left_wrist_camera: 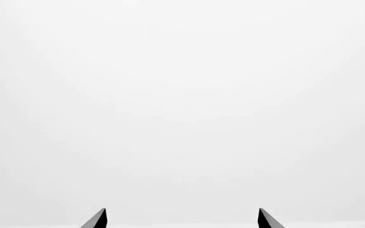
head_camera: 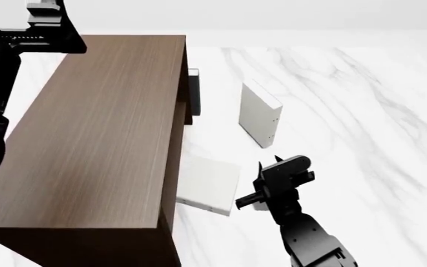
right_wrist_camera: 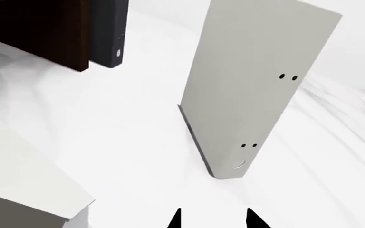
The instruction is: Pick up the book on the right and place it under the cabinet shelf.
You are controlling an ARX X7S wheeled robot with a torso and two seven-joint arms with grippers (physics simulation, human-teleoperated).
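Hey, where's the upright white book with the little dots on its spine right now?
In the head view the book stands upright on the marble table, right of the cabinet shelf and beyond the right gripper, apart from both.

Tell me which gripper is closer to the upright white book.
Right. The right gripper sits just in front of the book, apart from it; the left gripper faces only blank white, up beyond the cabinet.

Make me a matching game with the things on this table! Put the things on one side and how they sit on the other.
Things:
1. cabinet
2. standing book
3. flat book
4. right gripper

Descriptions:
A. white, upright on its edge
B. dark brown wood, biggest thing
C. black, beside the lying book
D. white, lying next to the cabinet's foot

Pairs: 1-B, 2-A, 3-D, 4-C
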